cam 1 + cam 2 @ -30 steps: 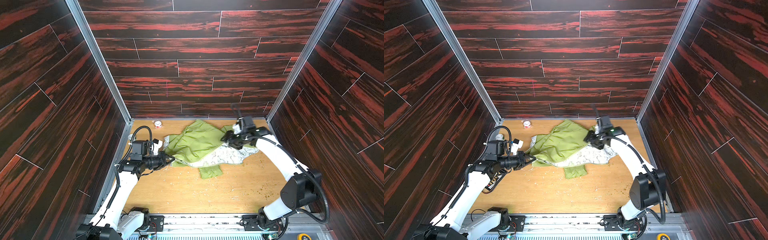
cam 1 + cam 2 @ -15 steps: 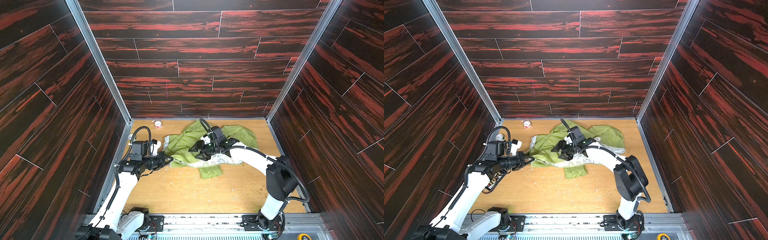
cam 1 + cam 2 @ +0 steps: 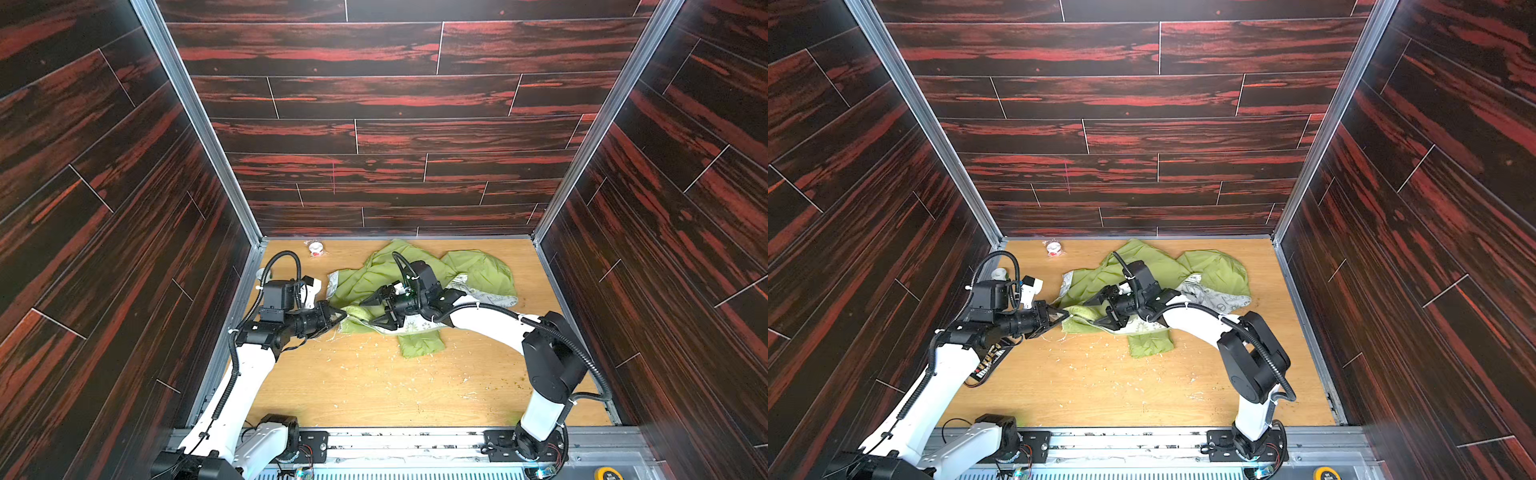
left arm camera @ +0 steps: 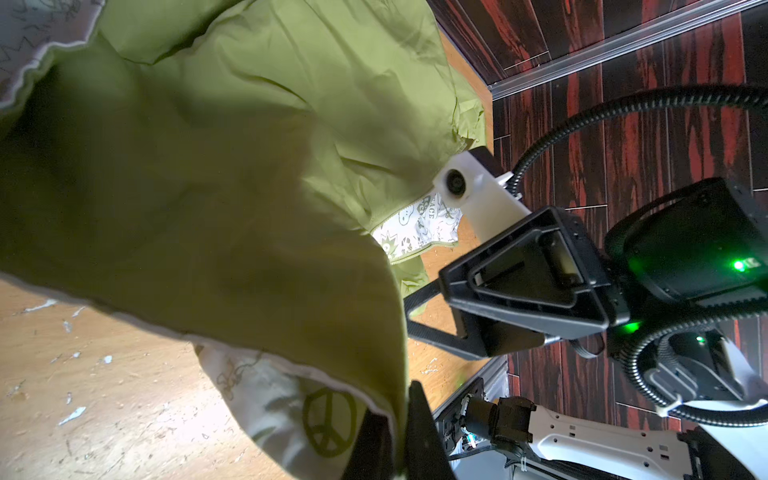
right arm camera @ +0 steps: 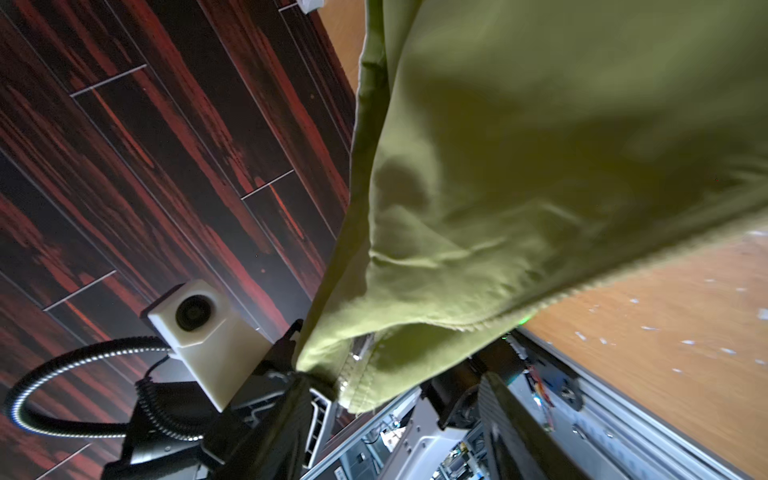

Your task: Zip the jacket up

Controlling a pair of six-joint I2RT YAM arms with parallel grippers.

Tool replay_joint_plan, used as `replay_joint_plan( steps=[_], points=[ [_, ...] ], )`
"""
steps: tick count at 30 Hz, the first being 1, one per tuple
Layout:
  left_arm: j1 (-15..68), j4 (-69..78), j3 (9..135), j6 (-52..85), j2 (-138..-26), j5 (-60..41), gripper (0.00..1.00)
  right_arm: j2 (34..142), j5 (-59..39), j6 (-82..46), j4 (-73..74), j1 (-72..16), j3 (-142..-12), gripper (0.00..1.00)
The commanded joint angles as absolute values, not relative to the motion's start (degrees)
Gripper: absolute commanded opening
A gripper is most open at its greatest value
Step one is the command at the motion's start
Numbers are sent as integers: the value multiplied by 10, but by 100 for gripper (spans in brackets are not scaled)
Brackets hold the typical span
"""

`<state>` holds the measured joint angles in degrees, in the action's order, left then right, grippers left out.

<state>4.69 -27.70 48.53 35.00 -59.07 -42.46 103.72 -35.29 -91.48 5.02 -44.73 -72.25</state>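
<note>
In both top views the thin lime-green hooded jacket (image 3: 365, 282) (image 3: 1212, 270), pale patterned lining showing, lies crumpled toward the back of the light wooden counter (image 3: 374, 386). The left pincer (image 3: 338, 318) (image 3: 1065, 314) is clamped tight on the jacket's left edge. The right pincer (image 3: 374, 312) (image 3: 1096, 313) hovers over the fabric, jaws spread wide and gripping nothing. In the left wrist view, green cloth (image 4: 208, 166) runs down between the left pincer's (image 4: 395, 432) closed fingers, and the right pincer (image 4: 409, 311) gapes close by. In the right wrist view, a jacket (image 5: 540, 166) corner is bunched into the left pincer (image 5: 297, 357).
</note>
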Motion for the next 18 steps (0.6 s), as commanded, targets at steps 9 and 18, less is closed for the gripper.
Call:
replay_joint_plan(
  steps=[9,18],
  points=[
    [49,-259,490,359,-580,-447,0,1110,-347,-989,143,-454,-737,68],
    [49,-253,479,369,-578,-461,0,1139,-319,-1031,223,-447,-713,63]
  ],
)
